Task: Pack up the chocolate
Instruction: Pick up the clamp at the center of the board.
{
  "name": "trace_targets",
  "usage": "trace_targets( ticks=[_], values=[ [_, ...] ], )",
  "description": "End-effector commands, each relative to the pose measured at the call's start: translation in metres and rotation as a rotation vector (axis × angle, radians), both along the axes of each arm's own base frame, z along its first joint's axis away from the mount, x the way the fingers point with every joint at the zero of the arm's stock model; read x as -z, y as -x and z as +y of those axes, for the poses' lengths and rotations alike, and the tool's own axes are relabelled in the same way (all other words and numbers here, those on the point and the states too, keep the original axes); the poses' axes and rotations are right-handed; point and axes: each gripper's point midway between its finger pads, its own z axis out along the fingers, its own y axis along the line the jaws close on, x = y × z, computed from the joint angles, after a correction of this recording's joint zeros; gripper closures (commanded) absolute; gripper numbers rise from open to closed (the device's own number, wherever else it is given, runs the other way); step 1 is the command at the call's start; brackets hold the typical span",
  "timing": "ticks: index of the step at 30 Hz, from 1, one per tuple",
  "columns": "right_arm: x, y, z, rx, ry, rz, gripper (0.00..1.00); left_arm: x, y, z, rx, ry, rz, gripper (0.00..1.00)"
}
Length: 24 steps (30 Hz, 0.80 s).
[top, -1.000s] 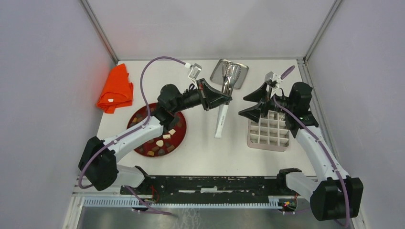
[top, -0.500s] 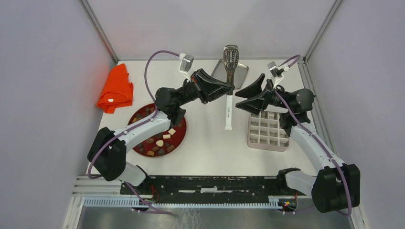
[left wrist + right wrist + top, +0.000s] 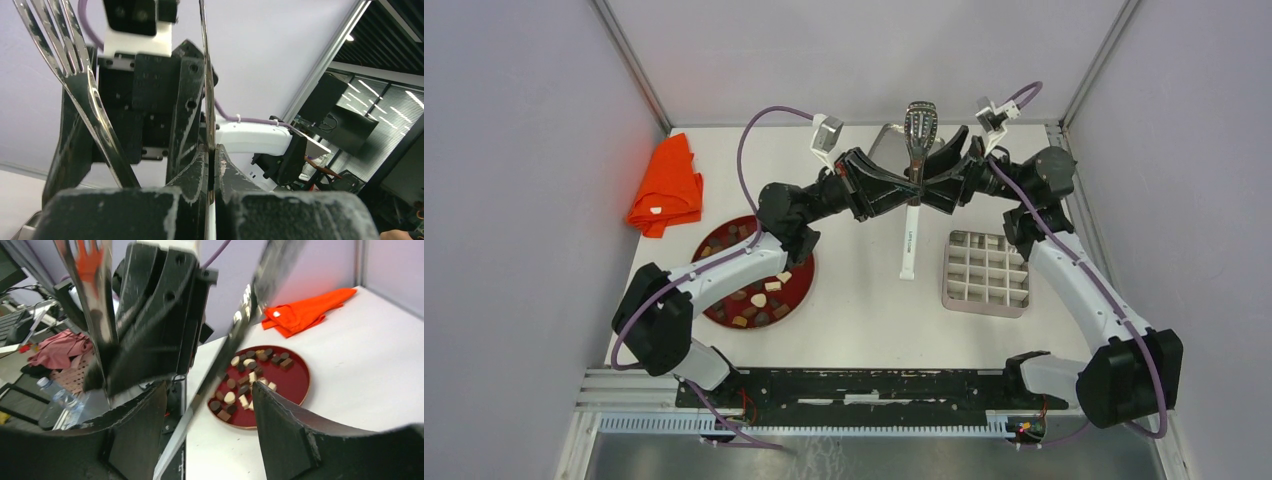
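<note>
The left claw (image 3: 900, 196) is clamped on a pair of metal tongs (image 3: 914, 165) above the far middle of the table (image 3: 864, 300). The slotted head points to the far side and the white handle to the near side. In the left wrist view its fingers (image 3: 192, 172) are pressed together on one thin blade of the tongs, while the other blade splays off to the left.

The right claw (image 3: 930, 192) reaches in from the right and meets the tongs opposite the left one. Its jaws stand apart, one on each side of a blade. I cannot tell if either finger touches the metal.

The chocolate (image 3: 759, 299), dark, tan and cream pieces, lies on a red plate (image 3: 803, 286) at the near left, under the left arm. A pale gridded tray (image 3: 987, 272) sits to the right, under the right arm. An orange cloth (image 3: 667, 186) lies at the far left, and a metal dish (image 3: 884, 145) sits at the far middle behind the claws.
</note>
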Motion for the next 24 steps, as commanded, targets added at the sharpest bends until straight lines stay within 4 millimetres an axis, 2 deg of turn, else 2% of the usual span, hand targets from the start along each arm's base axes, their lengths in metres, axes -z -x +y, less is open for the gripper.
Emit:
trace_targets(
  ticks=[1, 5, 7, 9, 11, 12, 13, 14, 15, 16, 17, 20, 24],
  values=[
    [-0.015, -0.022, 0.0, 0.085, 0.026, -0.027, 0.33, -0.014, 0.006, 0.002, -0.012, 0.011, -0.073, 0.98],
    [-0.017, -0.025, 0.004, 0.072, 0.01, 0.004, 0.42, -0.013, 0.006, 0.001, -0.008, 0.008, -0.078, 0.98],
    [-0.015, -0.023, 0.007, 0.055, 0.004, 0.02, 0.53, -0.013, 0.006, 0.001, -0.006, 0.008, -0.08, 0.98],
    [-0.013, -0.02, 0.009, 0.041, 0.001, 0.031, 0.68, -0.014, 0.006, 0.0, -0.004, 0.011, -0.085, 0.98],
    [-0.012, -0.016, 0.01, 0.023, 0.0, 0.036, 0.9, -0.015, 0.006, 0.0, -0.004, 0.012, -0.086, 0.98],
    [-0.013, -0.014, 0.01, 0.015, -0.005, 0.03, 0.95, -0.015, 0.006, 0.0, -0.002, 0.012, -0.084, 0.97],
    [-0.014, -0.011, 0.01, 0.004, -0.008, 0.028, 0.99, -0.015, 0.005, 0.0, -0.003, 0.008, -0.075, 0.92],
    [-0.016, -0.008, 0.01, -0.003, -0.014, 0.021, 1.0, -0.015, 0.004, 0.002, -0.01, 0.001, -0.059, 0.8],
    [-0.019, -0.004, 0.009, -0.012, -0.023, 0.016, 1.0, -0.013, 0.002, 0.003, -0.023, -0.015, -0.039, 0.6],
    [-0.022, -0.001, 0.008, -0.019, -0.031, 0.009, 1.0, -0.01, 0.0, 0.006, -0.043, -0.036, -0.028, 0.44],
    [-0.025, 0.003, 0.008, -0.026, -0.038, 0.004, 1.0, -0.008, -0.001, 0.009, -0.069, -0.059, -0.031, 0.36],
    [-0.027, 0.009, 0.007, -0.03, -0.041, -0.008, 1.0, -0.001, -0.001, 0.025, -0.197, -0.14, -0.083, 0.2],
    [-0.026, 0.012, 0.006, -0.044, -0.059, -0.003, 1.0, 0.012, 0.006, 0.05, -0.335, -0.251, -0.168, 0.09]
  ],
)
